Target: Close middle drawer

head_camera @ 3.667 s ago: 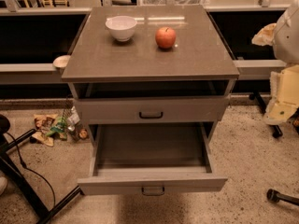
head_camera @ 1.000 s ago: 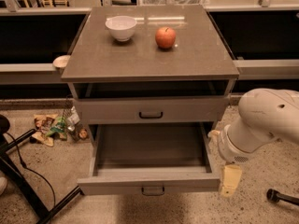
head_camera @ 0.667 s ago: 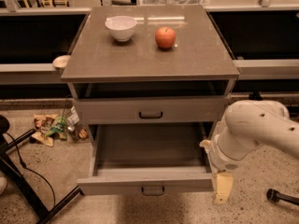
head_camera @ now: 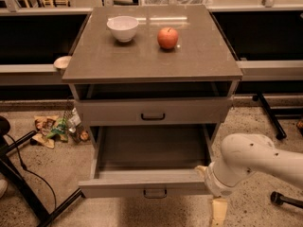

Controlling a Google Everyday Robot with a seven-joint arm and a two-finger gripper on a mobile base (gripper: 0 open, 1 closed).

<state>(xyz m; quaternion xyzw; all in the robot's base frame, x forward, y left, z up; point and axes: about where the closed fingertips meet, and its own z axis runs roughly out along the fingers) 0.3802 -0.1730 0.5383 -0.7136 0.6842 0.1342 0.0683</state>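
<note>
A: Cabinet first: grey-brown, flat top, two fronts stacked below it. Everything else placed against it.

B: Middle drawer?

A: Pulled well out toward the camera, under the upper front. Long dark floor exposed, low flat front at the near end, small dark handle at its centre. Tray looks bare.

B: And the front above?

A: Upper drawer front, taller, with a black handle; a dark gap shows between it and the cabinet top.

B: Arm?

A: White robot arm comes in from the right of the cabinet, low, its wrist just beside the right end of the open drawer's front. Gripper hangs below that corner, pointing down at the floor, both pale fingers in view. The fingers are spread wide; nothing seen in them.

B: On top?

A: White bowl at back left of the cabinet top, red apple to its right, well apart from it.

B: Around it?

A: Left of the cabinet, on the speckled floor: a small heap of crumpled snack wrappers, and black stand legs with a cable nearer the camera. A small pale round object sits on the ledge just beside the cabinet's left edge.
</note>
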